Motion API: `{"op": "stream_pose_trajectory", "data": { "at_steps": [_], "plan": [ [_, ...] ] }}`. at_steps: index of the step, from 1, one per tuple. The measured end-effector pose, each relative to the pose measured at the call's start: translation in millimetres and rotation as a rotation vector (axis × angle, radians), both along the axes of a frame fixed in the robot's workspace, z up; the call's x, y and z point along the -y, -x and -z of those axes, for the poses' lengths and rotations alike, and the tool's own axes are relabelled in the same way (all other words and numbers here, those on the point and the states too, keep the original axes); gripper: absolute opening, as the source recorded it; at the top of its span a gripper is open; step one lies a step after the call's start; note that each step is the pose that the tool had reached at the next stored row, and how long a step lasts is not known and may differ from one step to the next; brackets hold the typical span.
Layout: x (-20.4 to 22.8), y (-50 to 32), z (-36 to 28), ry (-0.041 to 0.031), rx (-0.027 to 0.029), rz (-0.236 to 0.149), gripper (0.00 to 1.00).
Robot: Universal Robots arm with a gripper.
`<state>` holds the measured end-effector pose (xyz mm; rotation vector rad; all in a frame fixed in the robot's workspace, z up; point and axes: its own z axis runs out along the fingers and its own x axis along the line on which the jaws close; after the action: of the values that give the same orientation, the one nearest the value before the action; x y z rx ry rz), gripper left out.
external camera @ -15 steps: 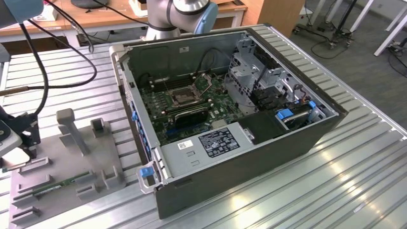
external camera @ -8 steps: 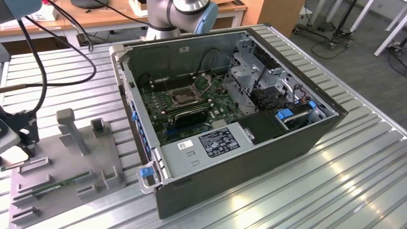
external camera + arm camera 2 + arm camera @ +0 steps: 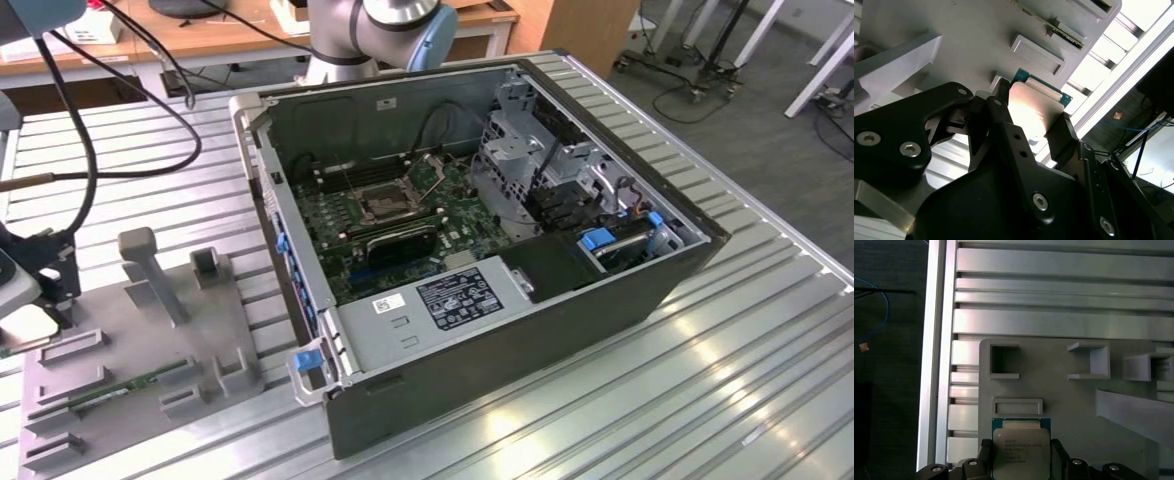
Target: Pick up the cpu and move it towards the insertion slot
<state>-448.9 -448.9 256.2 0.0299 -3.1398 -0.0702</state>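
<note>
— Two opposite edges are where I'd take the cpu. It looks thin, light and stiff, with a slick metal top and probably a fragile underside.
— And the gripper?
— Narrowed to the chip's width. Its fingers press both side edges and hold nothing else.
— Where's the chip?
— At the grey fixture tray, beside a shallow pocket. It's lifted. The insertion slot lies well apart, inside the open computer case.
</note>
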Motion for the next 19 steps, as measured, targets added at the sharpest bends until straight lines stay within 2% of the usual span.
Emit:
{"op": "stream_pose_trajectory", "data": {
  "at_steps": [19],
  "plan": [
    [0.0,-0.3,-8.7,-0.0022,0.0000,0.000,0.55]
  ]
}}
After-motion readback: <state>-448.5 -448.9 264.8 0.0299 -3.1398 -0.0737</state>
